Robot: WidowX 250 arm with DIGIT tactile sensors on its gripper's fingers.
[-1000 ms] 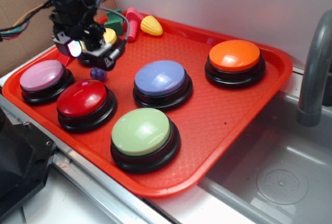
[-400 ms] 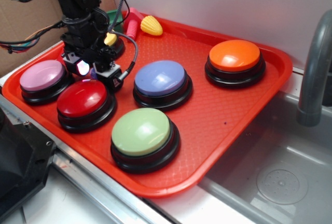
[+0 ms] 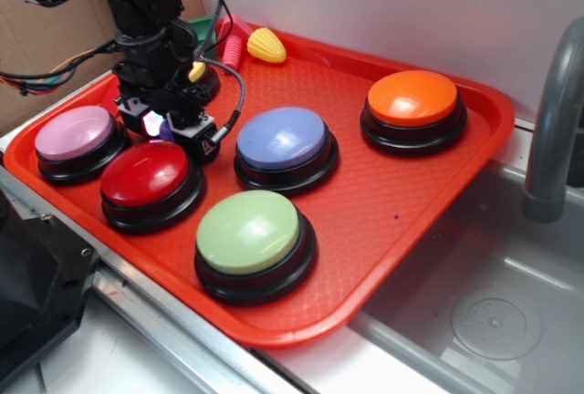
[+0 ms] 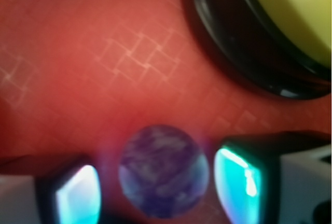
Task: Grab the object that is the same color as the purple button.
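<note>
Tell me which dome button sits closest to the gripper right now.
The red button, directly in front of the gripper. The pink button sits further aside; the purple, green and orange ones lie farther away.

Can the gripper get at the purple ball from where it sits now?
Probably yes: in the wrist view the purple ball lies between the open gripper fingers, on the red tray, nothing blocking.

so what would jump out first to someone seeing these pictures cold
Probably the bright red tray filled with big dome buttons, the purple button at its centre. At the tray's back left, the black arm's gripper is down by the red button. The wrist view is striking: a tiny mottled purple ball sits between the two fingers, not yet clamped.
</note>
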